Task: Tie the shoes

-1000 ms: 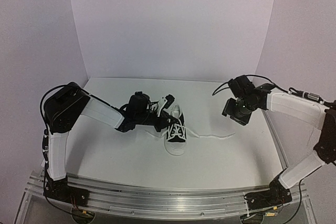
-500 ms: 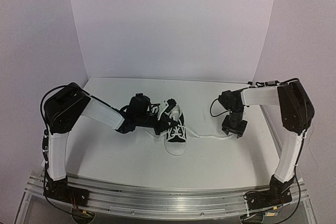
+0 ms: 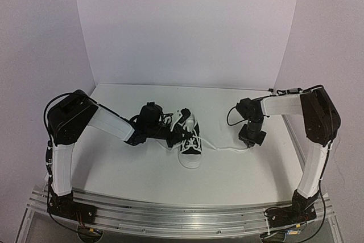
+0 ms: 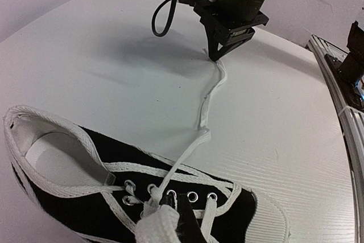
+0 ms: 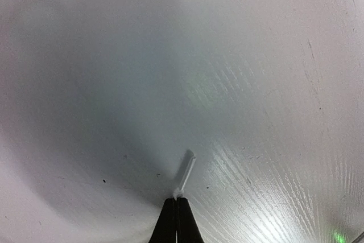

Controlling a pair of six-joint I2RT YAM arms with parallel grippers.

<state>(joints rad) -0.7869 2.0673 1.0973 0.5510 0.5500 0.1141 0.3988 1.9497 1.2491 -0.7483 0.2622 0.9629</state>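
The shoe (image 3: 191, 147), a small black sneaker with a white toe cap, stands mid-table with its toe toward the near edge. My left gripper (image 3: 180, 131) is over its eyelets. In the left wrist view the left gripper (image 4: 177, 209) is shut on a wide white lace (image 4: 158, 225) above the black canvas (image 4: 96, 152). The other lace (image 4: 209, 98) runs flat across the table to my right gripper (image 4: 218, 55). My right gripper (image 3: 249, 143) points down at the table, shut on that lace's end. In the right wrist view its tip (image 5: 186, 172) pokes out past the shut right gripper (image 5: 177, 202).
White walls close the table at the back and both sides. An aluminium rail (image 3: 182, 213) with the arm bases runs along the near edge and shows again as a rail (image 4: 341, 89) in the left wrist view. A black cable (image 4: 165, 9) hangs off the right wrist.
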